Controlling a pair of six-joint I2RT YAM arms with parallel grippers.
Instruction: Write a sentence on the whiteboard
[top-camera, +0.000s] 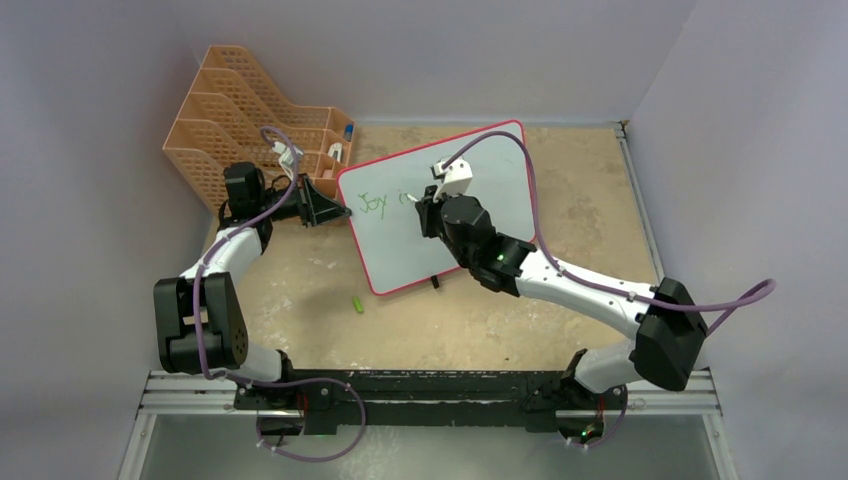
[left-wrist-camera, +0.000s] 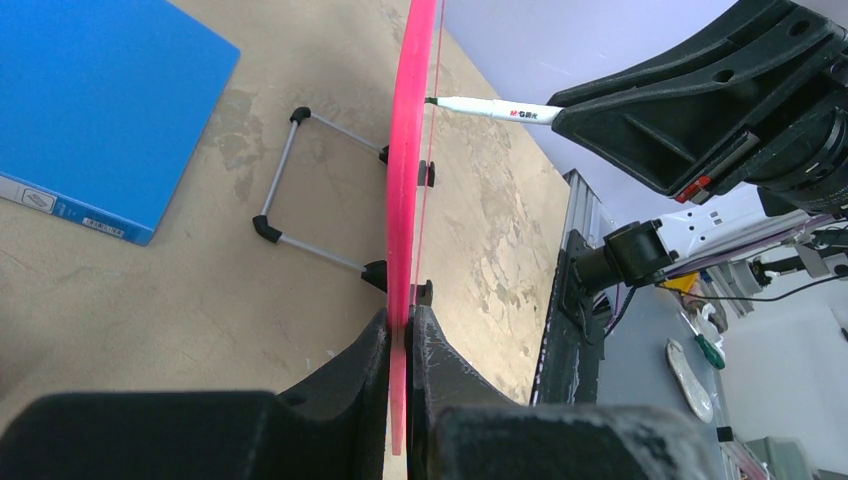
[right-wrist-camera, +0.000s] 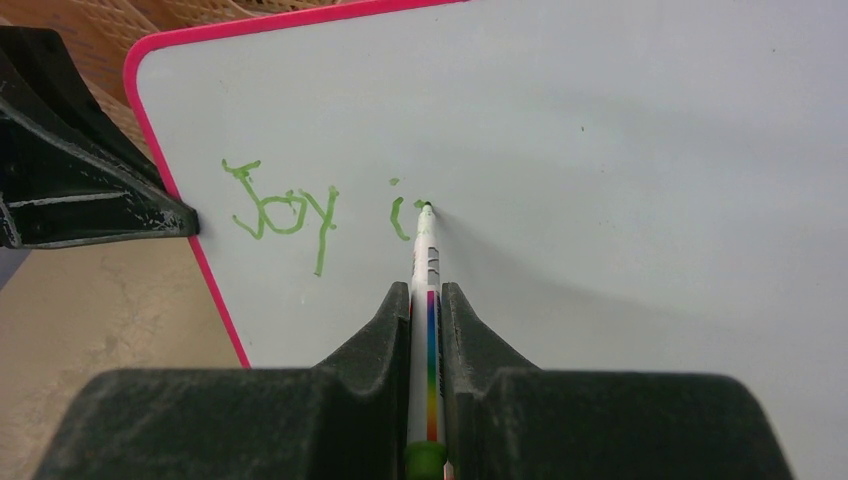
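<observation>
The whiteboard (top-camera: 470, 215), white with a pink-red frame, stands tilted on the table. It also shows edge-on in the left wrist view (left-wrist-camera: 410, 160) and face-on in the right wrist view (right-wrist-camera: 620, 150). Green writing (right-wrist-camera: 285, 212) on it reads "Joy i" with a fresh stroke beginning beside the "i". My left gripper (left-wrist-camera: 405, 335) is shut on the board's left edge (top-camera: 345, 205). My right gripper (right-wrist-camera: 427, 300) is shut on a white marker (right-wrist-camera: 425, 260) with a rainbow stripe, its tip touching the board just right of the "i". The marker also shows in the left wrist view (left-wrist-camera: 490, 108).
An orange mesh file organiser (top-camera: 250, 110) stands at the back left behind the left gripper. A blue folder (left-wrist-camera: 90, 110) lies behind the board. A green marker cap (top-camera: 357, 303) lies on the table before the board. The board's wire stand (left-wrist-camera: 290, 190) props it from behind.
</observation>
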